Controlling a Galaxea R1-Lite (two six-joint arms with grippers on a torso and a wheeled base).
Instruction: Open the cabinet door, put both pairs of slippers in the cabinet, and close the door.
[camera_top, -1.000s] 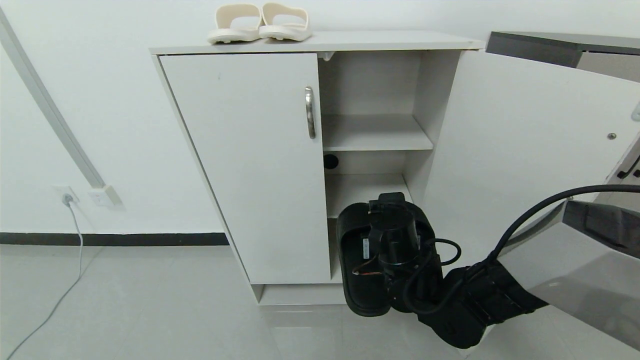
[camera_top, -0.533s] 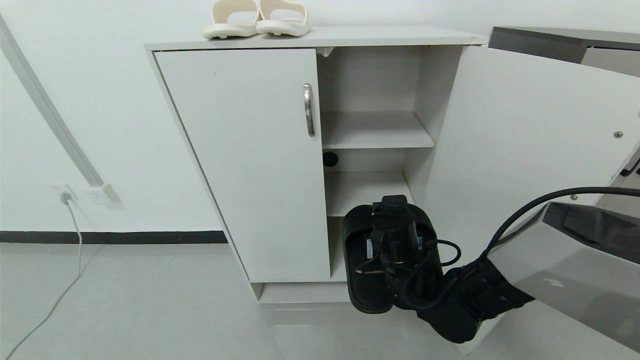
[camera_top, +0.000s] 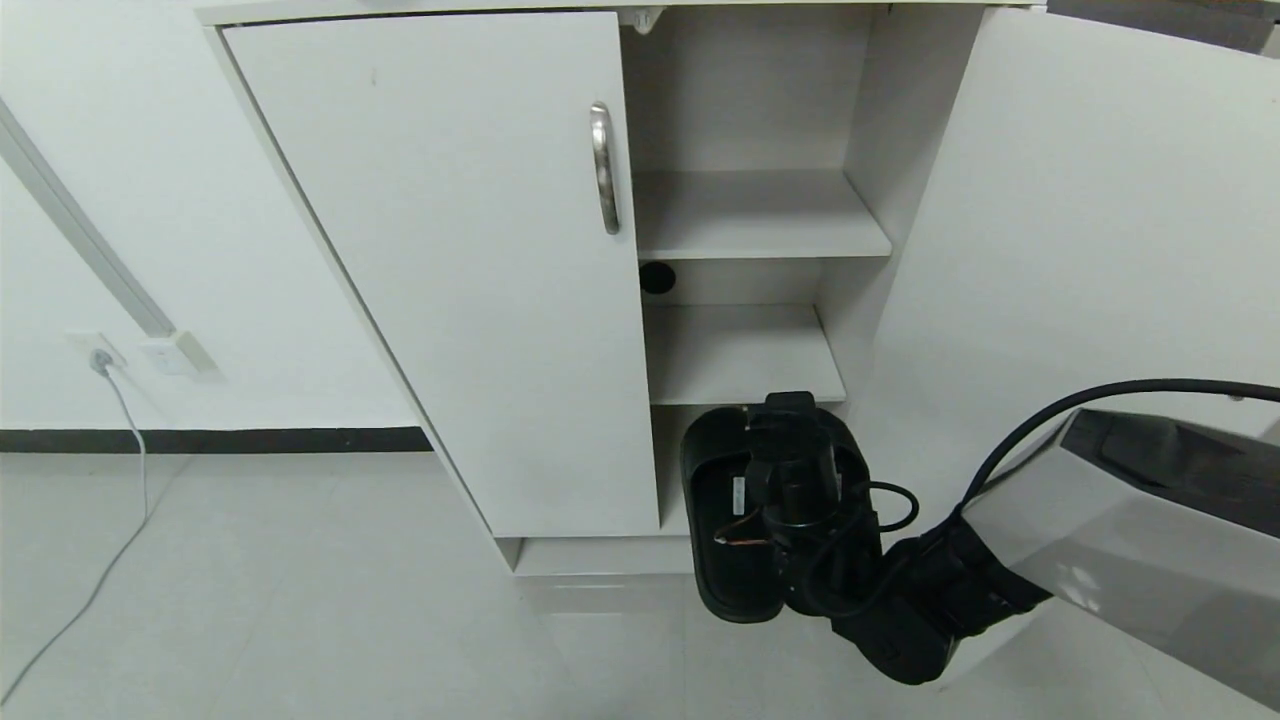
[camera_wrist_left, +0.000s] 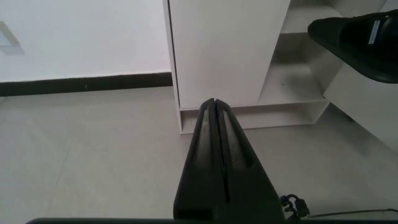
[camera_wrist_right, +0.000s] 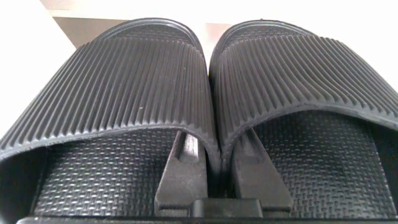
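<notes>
A pair of black slippers hangs side by side in front of the cabinet's lowest compartment, toes toward the opening. My right gripper is shut on them. In the right wrist view its fingers reach under the ribbed straps and pinch the two touching inner sides together. The white cabinet's left door is closed and its right door stands wide open. My left gripper is shut on nothing, low over the floor in front of the cabinet base.
Two bare shelves sit above the lowest compartment, with a round hole in the back wall. A metal handle sticks out of the closed door. A wall socket with a cable is at the left, above grey floor tiles.
The head camera has tipped down and moved nearer, so the cabinet top has left the picture. The right gripper with the black slippers now sits slightly lower against the cabinet opening.
</notes>
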